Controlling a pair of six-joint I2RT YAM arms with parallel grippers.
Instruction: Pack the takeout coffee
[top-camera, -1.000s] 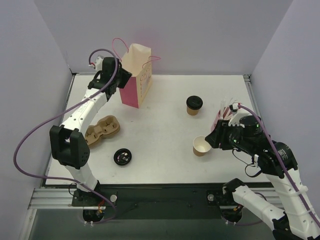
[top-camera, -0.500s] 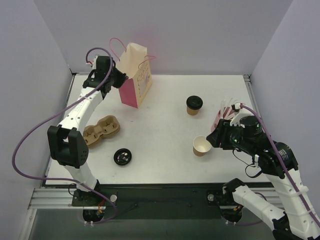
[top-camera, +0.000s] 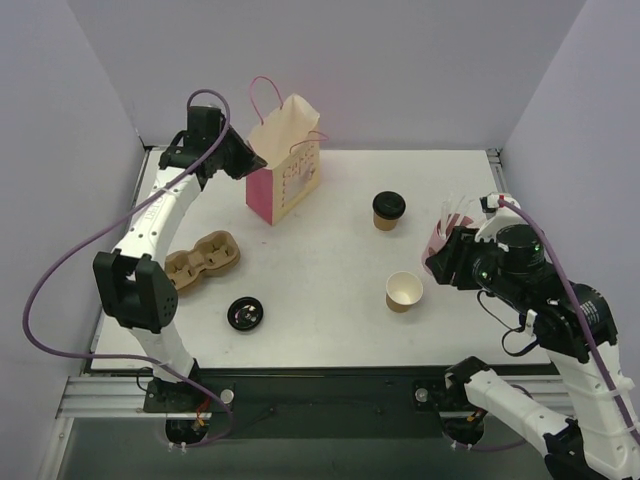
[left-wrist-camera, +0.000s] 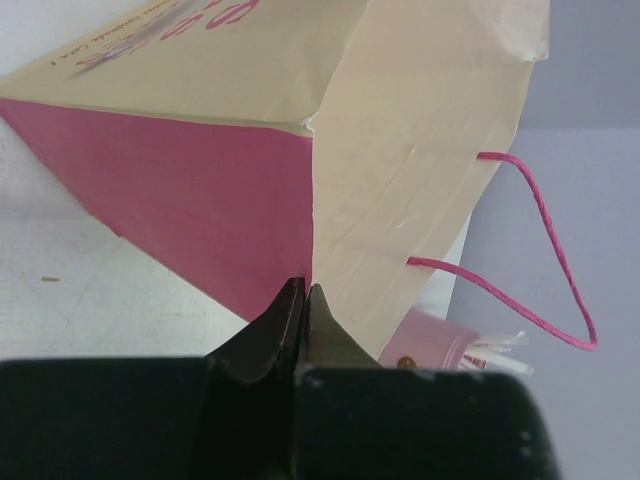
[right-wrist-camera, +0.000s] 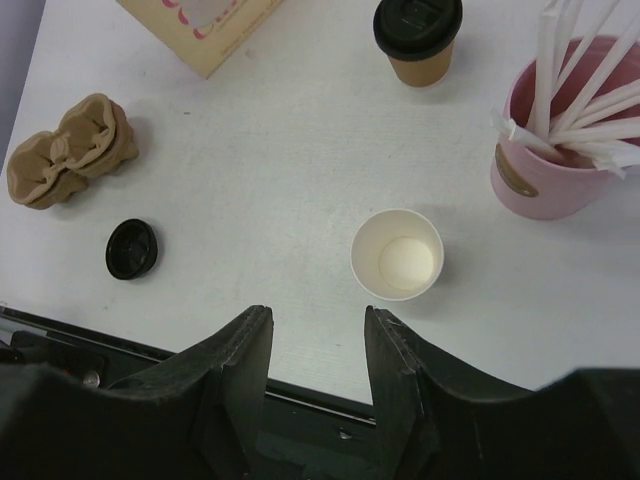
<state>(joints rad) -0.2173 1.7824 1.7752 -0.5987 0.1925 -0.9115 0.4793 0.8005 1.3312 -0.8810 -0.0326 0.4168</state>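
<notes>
Two brown cups stood on the table (top-camera: 320, 255), and only one wore a lid. That was the coffee (top-camera: 388, 209), upright at about 2 o'clock from the table's middle and touching nothing else. The bare cup (top-camera: 404, 291) sat at 4 o'clock, nearer the right gripper (top-camera: 439, 262). That gripper hung above the table with its jaws partly open and nothing between them. From it the coffee lay toward 11 o'clock, with the straw pot (top-camera: 446, 236) close by at 12. The left gripper (left-wrist-camera: 303, 300) was pinched tight on a corner fold of the bag (top-camera: 285, 165), which stood tilted at 11 o'clock.

The coffee was probably light, though the lid hid whether anything was inside. Its thin paper wall looked likely to dent under a hard squeeze. The smooth black lid looked slippery and might pop off if it were gripped or pulled. The safest hold seemed to be across the paper wall just below the lid's rim, closed gently. The coffee would need to stay upright all the way, and the approach would have to avoid the straws.
</notes>
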